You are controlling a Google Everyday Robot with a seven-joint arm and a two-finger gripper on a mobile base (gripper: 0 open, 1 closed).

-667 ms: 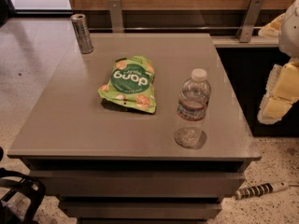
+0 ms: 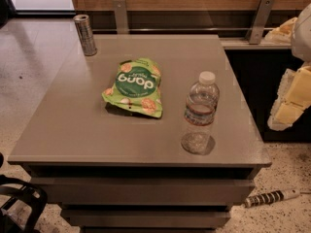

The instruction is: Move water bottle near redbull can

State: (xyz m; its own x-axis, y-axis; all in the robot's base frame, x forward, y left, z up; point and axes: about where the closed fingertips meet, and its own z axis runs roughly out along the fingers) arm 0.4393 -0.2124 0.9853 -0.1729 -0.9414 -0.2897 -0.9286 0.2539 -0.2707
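Observation:
The water bottle (image 2: 199, 111) is clear and ribbed, with a white cap and a reddish-blue label band. It stands upright near the front right of the grey table (image 2: 73, 130). The redbull can (image 2: 85, 35) is slim and silver-grey and stands upright at the table's far left corner, well away from the bottle. My gripper (image 2: 290, 101) shows as pale cream parts at the right edge of the view. It hangs beyond the table's right side, apart from the bottle, and holds nothing that I can see.
A green snack bag (image 2: 135, 86) lies flat in the middle of the table, between the can and the bottle. A wooden wall with metal brackets (image 2: 260, 18) runs behind. A striped stick (image 2: 269, 197) lies on the floor at the front right. A black frame (image 2: 19, 203) sits at the bottom left.

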